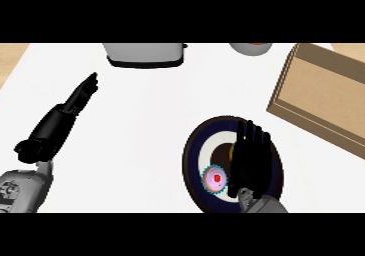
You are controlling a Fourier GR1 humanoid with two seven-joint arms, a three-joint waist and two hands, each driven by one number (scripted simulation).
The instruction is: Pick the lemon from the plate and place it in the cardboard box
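A dark blue plate (194, 150) with a white ring lies at the lower right of the white counter. My right hand (251, 155) is spread over its middle, fingers straight and pointing away from me, open. A dull yellow-brown round shape (225, 150) peeks out at the hand's left edge; it looks like the lemon, mostly hidden. A small pink and teal cupcake-like item (214, 178) sits on the plate's near left part. The cardboard box (325, 95) stands at the upper right, apart from the plate. My left hand (80, 97) rests open at the left, fingers straight.
A grey appliance (145, 54) stands at the counter's back edge, and a pale cup (251, 48) sits to its right. Wooden surface (8, 60) shows beyond the counter's left edge.
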